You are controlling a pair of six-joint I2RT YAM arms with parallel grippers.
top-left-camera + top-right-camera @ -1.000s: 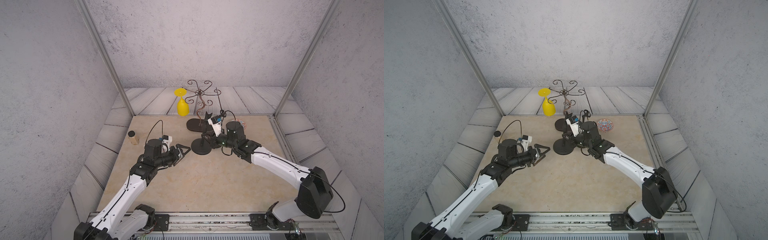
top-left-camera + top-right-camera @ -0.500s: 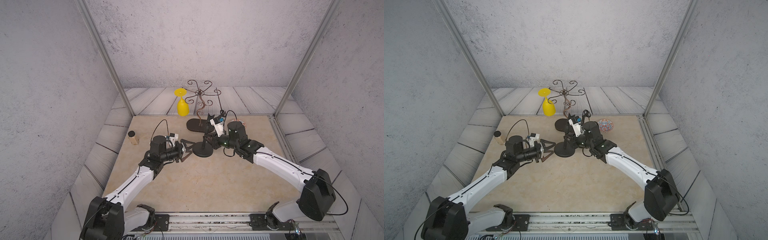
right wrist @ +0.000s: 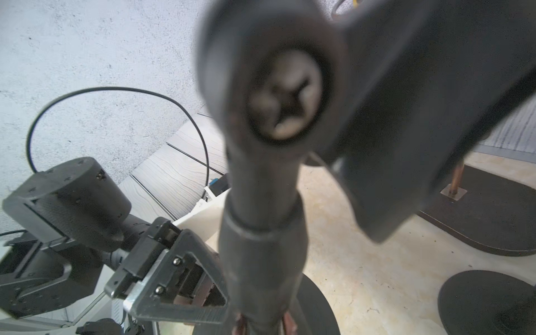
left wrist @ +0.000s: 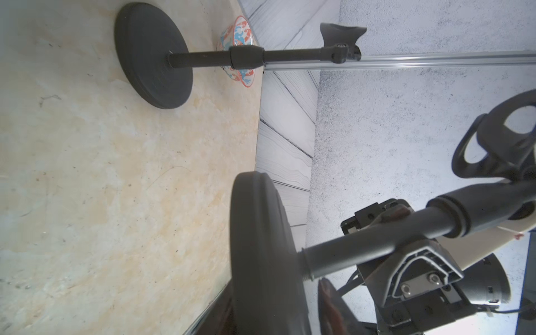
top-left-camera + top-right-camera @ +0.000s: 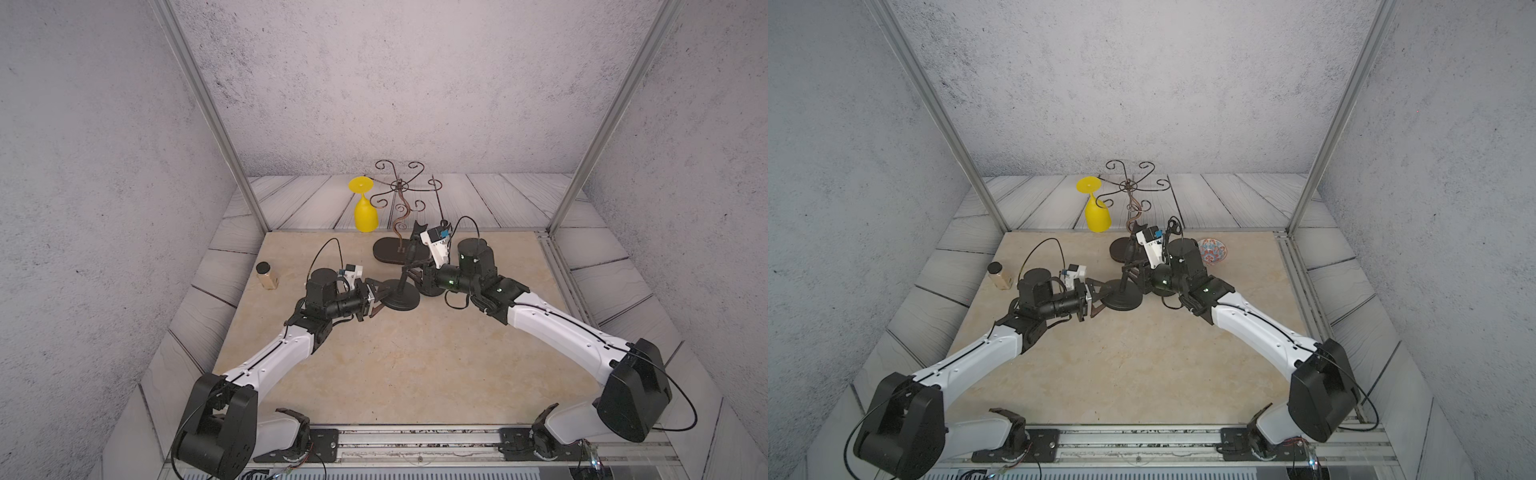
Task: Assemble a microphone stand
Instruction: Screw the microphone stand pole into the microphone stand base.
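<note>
Left pincer: the left pincer (image 5: 381, 299) has a finger on each side of the round base (image 5: 402, 300) rim. I cannot tell if it squeezes.
Right pincer: the right pincer (image 5: 411, 272) is clenched tight on the stand pole (image 5: 411, 249), low down.
Stand: the pole sits in the middle of the base, held in the air between the two arms.
Behind: a yellow glass (image 5: 365, 214) and a curly wire rack (image 5: 399, 195).

Two microphone stands: a held stand (image 5: 401, 297) between the left gripper (image 5: 380, 300) and right gripper (image 5: 410, 275), and a spare stand (image 4: 153, 55) beyond the right gripper. One yellow glass (image 5: 365, 216), one wire rack (image 5: 388, 252), one jar (image 5: 266, 277), one patterned bowl (image 5: 1212, 251).
</note>
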